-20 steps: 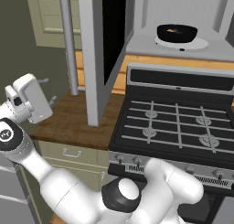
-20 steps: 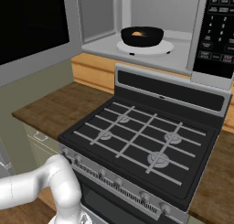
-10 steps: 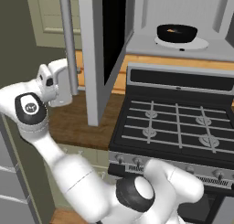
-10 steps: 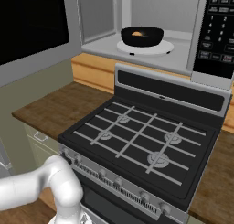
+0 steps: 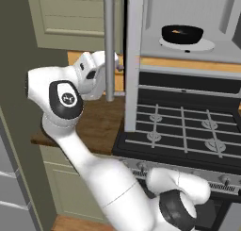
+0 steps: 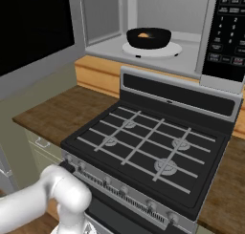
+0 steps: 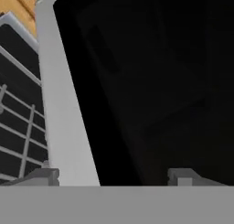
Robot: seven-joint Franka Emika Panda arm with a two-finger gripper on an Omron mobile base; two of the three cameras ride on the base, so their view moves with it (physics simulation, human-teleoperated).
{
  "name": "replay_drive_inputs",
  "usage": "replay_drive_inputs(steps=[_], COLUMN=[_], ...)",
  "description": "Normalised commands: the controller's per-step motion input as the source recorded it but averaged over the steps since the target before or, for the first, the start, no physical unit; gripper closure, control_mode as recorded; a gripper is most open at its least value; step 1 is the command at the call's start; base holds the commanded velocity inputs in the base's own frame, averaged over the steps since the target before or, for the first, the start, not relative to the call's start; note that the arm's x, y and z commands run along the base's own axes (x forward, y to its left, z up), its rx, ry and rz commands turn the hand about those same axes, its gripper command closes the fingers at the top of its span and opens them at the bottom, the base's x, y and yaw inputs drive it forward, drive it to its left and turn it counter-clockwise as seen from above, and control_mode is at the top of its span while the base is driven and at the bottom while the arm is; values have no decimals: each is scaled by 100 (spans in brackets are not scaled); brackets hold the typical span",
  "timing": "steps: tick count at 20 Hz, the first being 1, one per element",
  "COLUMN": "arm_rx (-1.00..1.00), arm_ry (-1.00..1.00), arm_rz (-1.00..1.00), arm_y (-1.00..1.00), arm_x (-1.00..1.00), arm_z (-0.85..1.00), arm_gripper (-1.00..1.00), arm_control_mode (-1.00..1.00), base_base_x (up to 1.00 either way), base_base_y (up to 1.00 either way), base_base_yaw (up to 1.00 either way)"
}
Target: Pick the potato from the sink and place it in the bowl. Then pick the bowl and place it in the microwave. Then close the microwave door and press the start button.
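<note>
- The tool (image 7: pixel 112 176) stood wide, nothing between its fingertips (image 7: pixel 41 176); in the hand view it faced the black window of the door (image 7: pixel 151 81) at close range, one tip over the silver frame, the other over the glass.
- In the left base view the tool (image 5: pixel 115 67) sat just beside the handle (image 5: pixel 109 41); whether it touched the bar could not be told.
- Step in hand, as judged: closing the door. The potato (image 6: pixel 143 36) lay in the bowl (image 6: pixel 149 37), and the bowl sat on the turntable (image 6: pixel 165 50) inside the microwave (image 6: pixel 191 23), so the earlier steps read as done.
- Next move, as judged: press against the outer face or handle and swing the door round to its frame, then reach for the start button on the panel (image 6: pixel 229 32).
- The door stood well open, edge-on to the left base view, hanging over the desk (image 5: pixel 101 124) left of the stove (image 6: pixel 153 147).
- The door was a flat panel with a large black window, silver-grey frame and a long vertical bar handle.
</note>
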Motion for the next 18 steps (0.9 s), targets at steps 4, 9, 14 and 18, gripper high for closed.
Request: replay_drive_inputs(steps=[4, 9, 14, 18], arm_rx=[18, 17, 13, 6], arm_ry=[-9, -6, -3, 0], arm_rz=[0, 0, -1, -2], arm_y=[-100, -100, -100, -77], arm_x=[-100, -62, 11, 87], arm_z=[23, 2, 0, 0], arm_gripper=[-100, -100, -100, -100], arm_control_mode=[-100, -100, -100, -100], base_base_x=[0, 0, 0, 0], base_base_y=[0, 0, 0, 0], base_base_yaw=[0, 0, 0, 0])
